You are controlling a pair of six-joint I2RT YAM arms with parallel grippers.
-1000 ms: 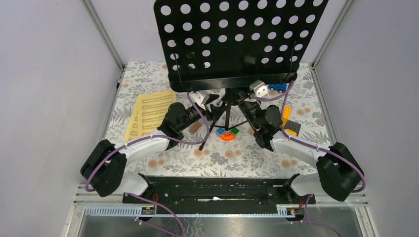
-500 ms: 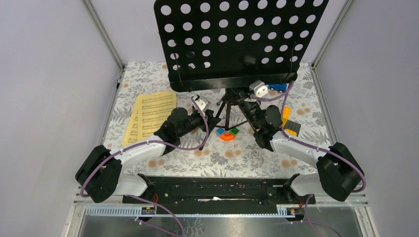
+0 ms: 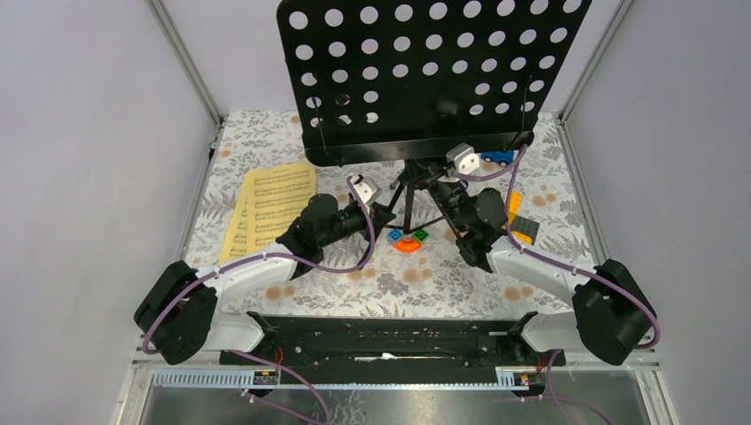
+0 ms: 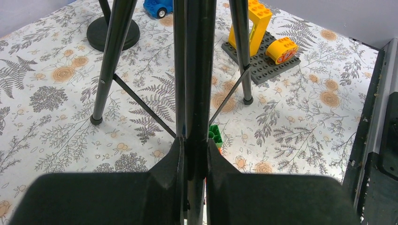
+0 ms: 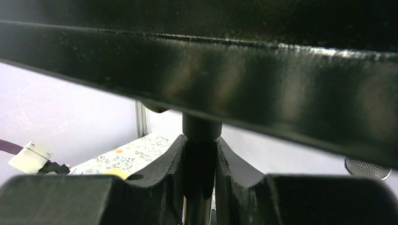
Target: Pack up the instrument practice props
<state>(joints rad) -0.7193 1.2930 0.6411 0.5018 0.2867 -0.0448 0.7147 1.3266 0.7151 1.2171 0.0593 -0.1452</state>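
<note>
The black perforated music rack stands upright at the back centre on its tripod legs. My left gripper reaches in from the left and is shut on a black tube of the tripod, well above the table. My right gripper is shut on the rack's centre post just under the tray lip. Yellow sheet-music pages lie flat at the left. A round-based mic holder stands behind the legs. The grey mesh head of a microphone shows at the right.
A small blue toy car sits at the back right. An orange curved block with green and blue pieces lies under the tripod. A grey baseplate with yellow bricks is at the right. Walls enclose the table on three sides.
My left gripper has moved down and its jaws have closed on the tripod tube. The right arm and the rack have stayed put.
</note>
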